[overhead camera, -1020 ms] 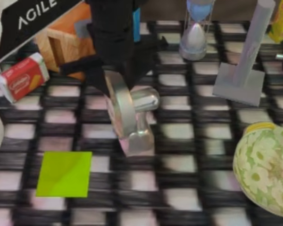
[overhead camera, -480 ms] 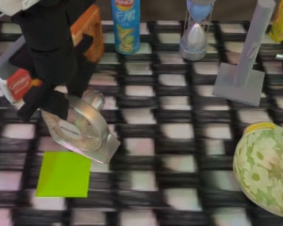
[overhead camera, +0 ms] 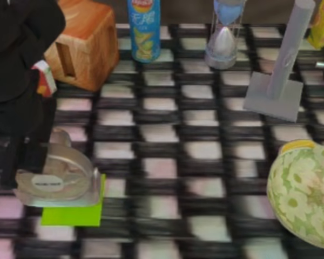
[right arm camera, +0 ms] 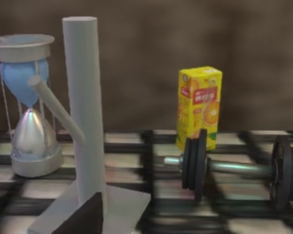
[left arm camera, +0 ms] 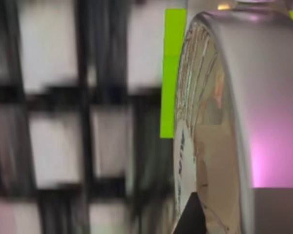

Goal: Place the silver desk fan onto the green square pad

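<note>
Left pincer (overhead camera: 27, 172) gripping silver desk fan (overhead camera: 59, 178), over green square pad (overhead camera: 75, 215)

The table (overhead camera: 205, 162) has a black-and-pale checked top. On it, far left to right along the back, stand a wooden box (overhead camera: 86, 43), a blue can (overhead camera: 144, 29), an hourglass (overhead camera: 224, 40), a grey post (overhead camera: 281, 75) on its square plate, a yellow juice carton (right arm camera: 199, 107) and a dumbbell (right arm camera: 234, 168). A flowered green bowl (overhead camera: 305, 194) sits at the right edge. Near the front left lies the pad (overhead camera: 75, 215), flat, with the fan (overhead camera: 59, 178) over its far part.
</note>
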Robot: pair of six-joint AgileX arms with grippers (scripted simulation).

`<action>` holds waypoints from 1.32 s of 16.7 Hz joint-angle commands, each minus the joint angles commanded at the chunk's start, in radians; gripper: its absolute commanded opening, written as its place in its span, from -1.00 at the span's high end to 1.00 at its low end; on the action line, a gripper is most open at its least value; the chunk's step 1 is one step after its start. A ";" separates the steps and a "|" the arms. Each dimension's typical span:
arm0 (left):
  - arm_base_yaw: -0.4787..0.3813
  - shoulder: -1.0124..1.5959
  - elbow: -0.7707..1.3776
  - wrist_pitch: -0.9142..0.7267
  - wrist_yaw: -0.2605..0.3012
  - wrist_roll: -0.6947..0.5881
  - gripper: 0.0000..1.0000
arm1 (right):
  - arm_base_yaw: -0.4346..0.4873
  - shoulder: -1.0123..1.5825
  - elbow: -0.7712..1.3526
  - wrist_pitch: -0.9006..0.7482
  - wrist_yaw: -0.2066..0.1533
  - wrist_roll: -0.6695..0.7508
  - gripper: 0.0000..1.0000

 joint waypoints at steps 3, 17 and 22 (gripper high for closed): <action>0.001 -0.002 -0.002 0.001 0.000 -0.002 1.00 | 0.000 0.000 0.000 0.000 0.000 0.000 -1.00; 0.004 0.017 -0.121 0.139 0.000 0.002 0.55 | 0.000 0.000 0.000 0.000 0.000 0.000 -1.00; 0.004 0.017 -0.121 0.139 0.000 0.002 -0.21 | 0.000 0.000 0.000 0.000 0.000 0.000 -1.00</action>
